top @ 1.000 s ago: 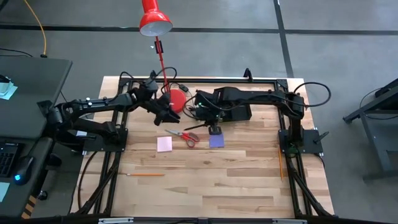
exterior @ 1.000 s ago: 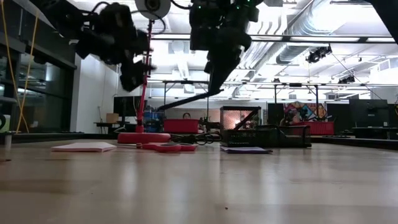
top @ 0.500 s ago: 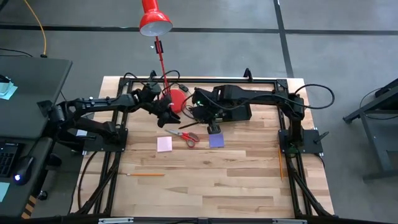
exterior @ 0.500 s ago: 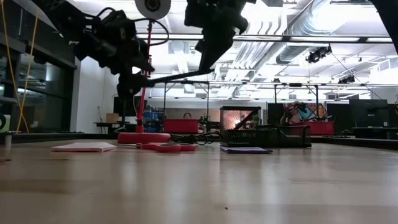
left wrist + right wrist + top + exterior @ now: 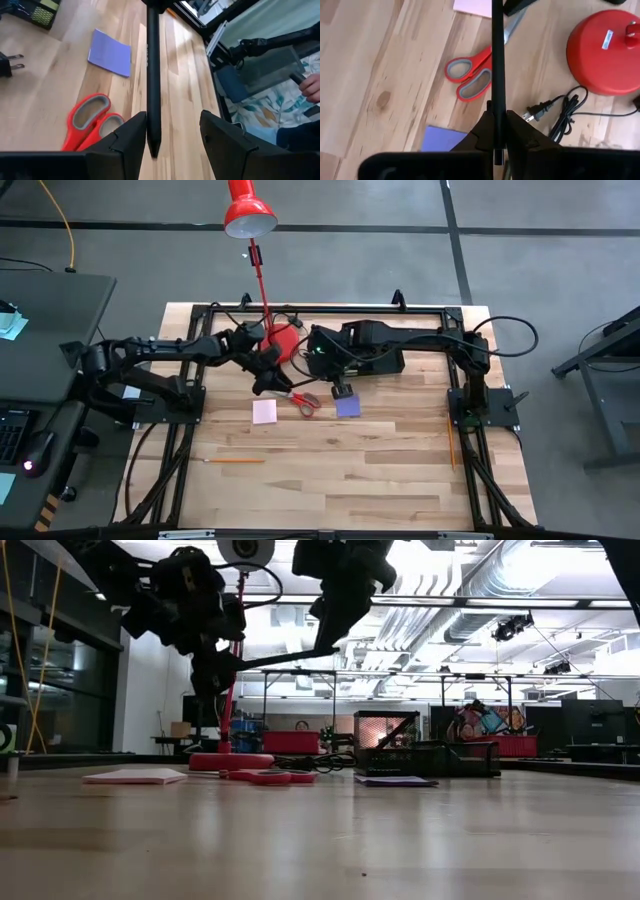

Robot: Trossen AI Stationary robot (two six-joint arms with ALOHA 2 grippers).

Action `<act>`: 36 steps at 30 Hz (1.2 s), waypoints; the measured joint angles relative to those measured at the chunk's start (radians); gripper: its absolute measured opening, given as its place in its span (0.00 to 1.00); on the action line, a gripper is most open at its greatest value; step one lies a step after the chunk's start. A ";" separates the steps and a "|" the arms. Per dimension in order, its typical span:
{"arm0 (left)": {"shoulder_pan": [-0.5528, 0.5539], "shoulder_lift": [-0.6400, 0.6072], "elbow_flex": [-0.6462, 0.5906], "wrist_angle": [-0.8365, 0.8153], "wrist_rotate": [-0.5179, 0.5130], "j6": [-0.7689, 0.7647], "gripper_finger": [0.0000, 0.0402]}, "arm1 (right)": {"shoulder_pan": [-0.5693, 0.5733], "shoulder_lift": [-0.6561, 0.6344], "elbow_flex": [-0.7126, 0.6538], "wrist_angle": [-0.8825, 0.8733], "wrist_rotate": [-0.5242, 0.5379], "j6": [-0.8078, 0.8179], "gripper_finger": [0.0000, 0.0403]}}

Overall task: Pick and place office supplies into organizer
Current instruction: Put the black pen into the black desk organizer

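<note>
Your right arm reaches in from the right side of the table, and its gripper [image 5: 498,131] is clenched on a black pen [image 5: 498,60], a thin, straight, matte stick that runs out from between the fingers toward the other arm. In the low view the pen [image 5: 275,661] hangs well above the wood, nearly level, sloping slightly down toward your left gripper [image 5: 212,675]. Your left arm stretches across from the left side, and in its wrist view its gripper [image 5: 172,131] stands released, with the pen's tip [image 5: 152,80] lying in the gap beside one finger; you cannot tell whether it touches. From above, the two grippers face each other near the lamp's round red base [image 5: 285,341], the left one [image 5: 268,377] over the scissors' blades. The scissors [image 5: 297,397] lie flat on the table, with red looped handles lined in grey and pale metal blades. A pink sticky-note pad [image 5: 264,411] lies just beside them on one side, and a purple one [image 5: 348,405] on the other, both thin flat squares. The black organizer [image 5: 425,757] sits toward the table's far edge, box-shaped with upright walls. One orange pencil [image 5: 235,461] lies alone on the pale wooden planks nearer the front edge.
</note>
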 joint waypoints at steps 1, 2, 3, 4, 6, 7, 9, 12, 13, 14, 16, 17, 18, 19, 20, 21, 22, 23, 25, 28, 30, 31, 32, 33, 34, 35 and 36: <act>-0.008 0.003 0.000 0.003 -0.006 -0.004 0.43 | 0.000 0.000 0.000 0.009 0.001 0.000 0.02; -0.013 0.006 0.000 0.010 -0.005 -0.007 0.43 | 0.000 0.000 0.000 0.016 0.000 -0.001 0.02; -0.015 0.008 0.000 0.016 -0.006 -0.012 0.43 | 0.000 0.000 0.000 0.019 -0.003 -0.001 0.02; -0.018 0.011 0.000 0.016 -0.003 -0.019 0.43 | 0.001 0.000 0.000 0.025 -0.006 -0.001 0.02; -0.021 0.019 0.000 0.012 -0.001 -0.022 0.43 | 0.002 0.000 0.000 0.032 -0.001 -0.001 0.02; -0.021 0.024 0.000 0.013 0.005 -0.022 0.43 | 0.002 0.000 0.000 0.031 0.002 -0.001 0.02; -0.019 0.025 0.000 0.010 0.017 -0.022 0.41 | 0.002 0.000 0.000 0.029 0.005 -0.002 0.02; -0.018 0.030 0.000 0.010 0.020 -0.023 0.33 | 0.002 0.000 0.000 0.028 -0.002 -0.009 0.02; -0.018 0.031 0.000 0.010 0.020 -0.023 0.30 | 0.005 0.000 0.000 0.028 -0.003 -0.015 0.02; -0.018 0.030 0.000 0.011 0.020 -0.025 0.25 | 0.006 0.000 0.000 0.028 -0.003 -0.024 0.02; -0.019 0.030 0.000 0.010 0.021 -0.025 0.15 | 0.011 0.000 0.000 0.028 -0.005 -0.029 0.02; -0.019 0.030 0.000 0.010 0.022 -0.026 0.10 | 0.012 0.000 0.000 0.028 -0.006 -0.029 0.02; -0.018 0.030 0.000 0.006 0.020 -0.027 0.06 | 0.012 0.000 0.000 0.028 -0.007 -0.027 0.02; -0.018 0.031 0.000 0.005 0.021 -0.027 0.05 | 0.012 0.000 0.000 0.028 -0.003 -0.027 0.02; -0.018 0.031 0.000 0.006 0.021 -0.027 0.05 | 0.012 0.000 0.000 0.028 0.000 -0.027 0.02; -0.018 0.031 0.000 0.006 0.021 -0.026 0.06 | 0.012 0.000 0.000 0.028 0.003 -0.026 0.02; -0.018 0.031 0.000 0.006 0.020 -0.026 0.07 | 0.012 0.000 0.000 0.028 0.010 -0.024 0.02; -0.018 0.031 0.000 0.006 0.021 -0.026 0.07 | 0.012 0.000 0.000 0.028 0.017 -0.023 0.02; -0.018 0.031 0.000 0.004 0.022 -0.025 0.05 | 0.012 0.000 0.000 0.028 0.030 -0.017 0.02; -0.017 0.031 0.000 0.006 0.028 -0.026 0.05 | 0.002 0.000 0.000 0.028 0.011 0.047 0.04; -0.017 0.031 0.000 0.008 0.022 -0.022 0.05 | -0.012 0.000 0.000 0.029 -0.021 0.106 0.07; -0.017 0.031 0.000 0.010 0.018 -0.021 0.05 | -0.020 0.000 0.000 0.029 -0.030 0.136 0.09; -0.017 0.031 0.000 0.010 0.016 -0.021 0.05 | -0.027 -0.004 -0.001 0.030 -0.034 0.163 0.11; -0.017 0.031 0.000 0.012 0.014 -0.018 0.05 | -0.033 -0.008 -0.001 0.031 -0.037 0.182 0.12; -0.017 0.030 0.000 0.014 0.012 -0.014 0.05 | -0.039 -0.015 -0.001 0.035 -0.041 0.192 0.14; -0.017 0.029 0.000 0.018 0.010 -0.008 0.05 | -0.046 -0.025 -0.002 0.037 -0.045 0.208 0.16; -0.017 0.029 0.001 0.021 0.008 -0.002 0.05 | -0.053 -0.035 -0.002 0.042 -0.047 0.225 0.17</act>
